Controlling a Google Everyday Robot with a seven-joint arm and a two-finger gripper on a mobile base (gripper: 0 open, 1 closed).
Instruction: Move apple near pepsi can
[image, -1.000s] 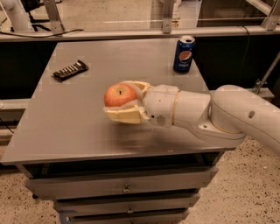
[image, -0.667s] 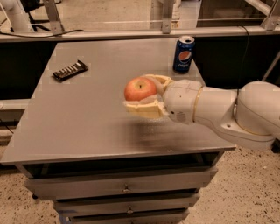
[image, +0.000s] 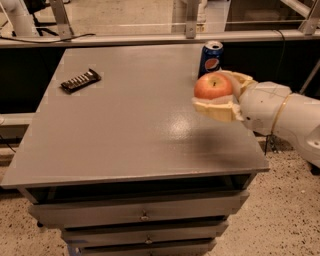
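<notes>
Red apple in end effector by pepsi can, table edge.

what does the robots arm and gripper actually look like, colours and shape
The gripper, at the table's right side just in front of the pepsi can, has two broad, blunt cream-yellow fingers around the apple. Behind them the arm is glossy white, made of smooth rounded shells, with a thin tan line ringing the wrist. No cables or markings show.

The gripper, clasping the apple, is now more to the right and farther back, just beside the pepsi can.
</notes>
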